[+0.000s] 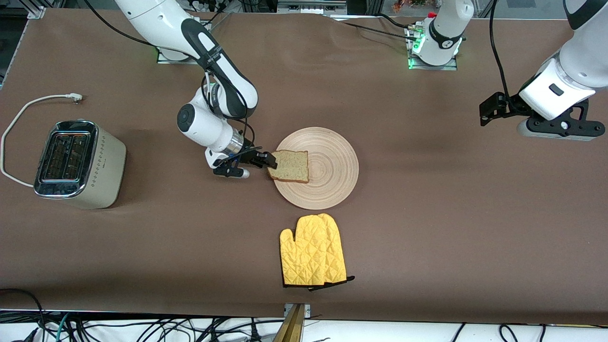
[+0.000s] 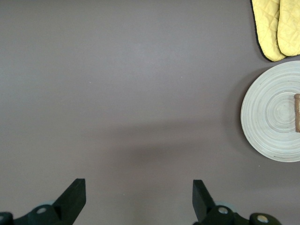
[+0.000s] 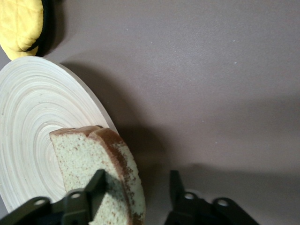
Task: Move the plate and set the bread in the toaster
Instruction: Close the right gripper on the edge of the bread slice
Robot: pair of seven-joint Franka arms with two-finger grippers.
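Note:
The bread lies on the pale wooden plate, at the rim toward the right arm's end. My right gripper is low at that rim, open, its jaws straddling the slice's crust edge. In the right wrist view one finger rests against the bread and the other stands off the crust with a gap, the plate underneath. The toaster stands at the right arm's end, slots up. My left gripper waits open over bare table at the left arm's end, nothing between its fingers.
A yellow oven mitt lies nearer the front camera than the plate. The toaster's white cord loops toward the robots' side. In the left wrist view the plate and mitt show at the edge.

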